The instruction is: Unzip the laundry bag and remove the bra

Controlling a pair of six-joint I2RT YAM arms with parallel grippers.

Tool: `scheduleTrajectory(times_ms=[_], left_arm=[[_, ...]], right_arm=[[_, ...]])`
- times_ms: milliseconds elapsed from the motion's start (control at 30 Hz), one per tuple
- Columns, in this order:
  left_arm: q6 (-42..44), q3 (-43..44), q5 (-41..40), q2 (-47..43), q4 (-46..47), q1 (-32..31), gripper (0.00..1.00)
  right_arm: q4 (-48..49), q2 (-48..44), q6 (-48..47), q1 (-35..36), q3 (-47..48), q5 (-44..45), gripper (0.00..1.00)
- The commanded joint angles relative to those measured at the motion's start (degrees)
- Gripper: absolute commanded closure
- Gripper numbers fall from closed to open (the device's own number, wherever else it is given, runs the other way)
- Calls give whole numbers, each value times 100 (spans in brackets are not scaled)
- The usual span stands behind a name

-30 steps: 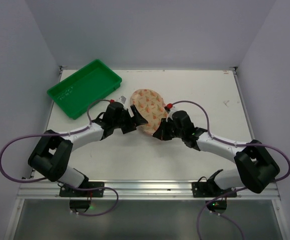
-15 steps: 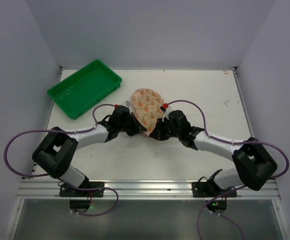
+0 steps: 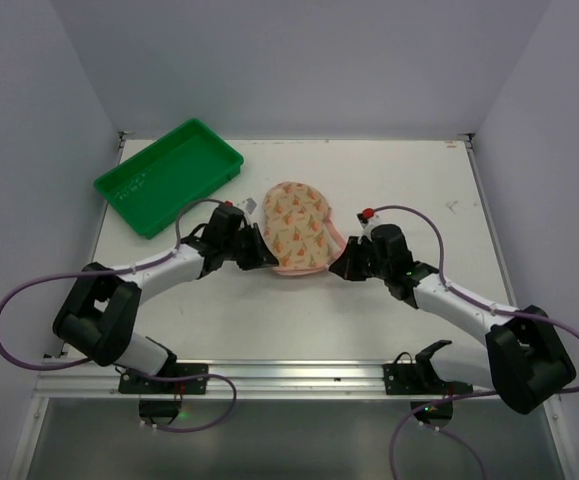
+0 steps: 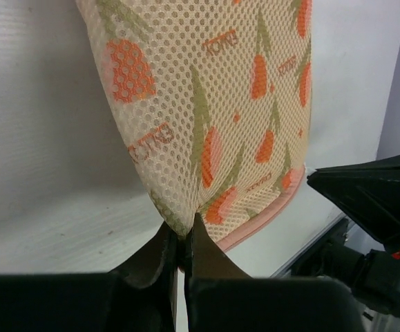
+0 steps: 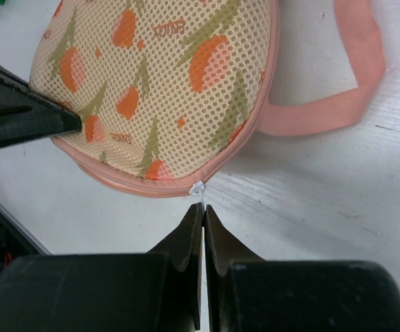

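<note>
The laundry bag (image 3: 299, 238), cream mesh with an orange print and pink zip trim, lies on the white table between my two arms. My left gripper (image 3: 267, 258) is at its left edge, and in the left wrist view it (image 4: 184, 232) is shut on a pinch of the bag's mesh (image 4: 206, 104). My right gripper (image 3: 337, 267) is at the bag's near right edge. In the right wrist view it (image 5: 203, 205) is shut on the small white zip pull (image 5: 198, 188) at the pink trim. The bag's pink loop (image 5: 338, 104) lies flat beside it. The bra is hidden.
A green plastic tray (image 3: 169, 175) stands at the back left of the table, apart from the bag. Grey walls close in the table on three sides. The arms' purple cables (image 3: 29, 300) loop off to both sides near the bases.
My left gripper has shut on the bag's mesh. The right gripper, still shut on the zip pull, has moved to the right, and the bag has shifted and now lies flatter.
</note>
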Motion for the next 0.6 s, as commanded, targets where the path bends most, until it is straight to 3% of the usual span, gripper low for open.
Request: scheduleTrajectory(times_ms=[0,167,267,300,400,467,567], left_arm=[[1356,485,76,176,-704,443,100],[1834,1725,199,1134,-969,620,95],[1580,2341,313,1583,-829,629,71],[1344,2394,322,1636,-716,629,50],[1009,2255,191,1488,-618,646,12],[649,1827,24,1120,-583,664,5],[166,1289,-117,540,-451,664,2]], right_arm=[[-154,-52,-295,-21,88,43,100],[93,140,-77,417,254,-204,100],[268,483,230,804,544,-221,100],[408,588,336,875,623,-221,100],[664,975,644,1033,869,-204,100],[831,1195,706,1095,1045,-125,100],[840,1423,672,1121,1309,-116,100]])
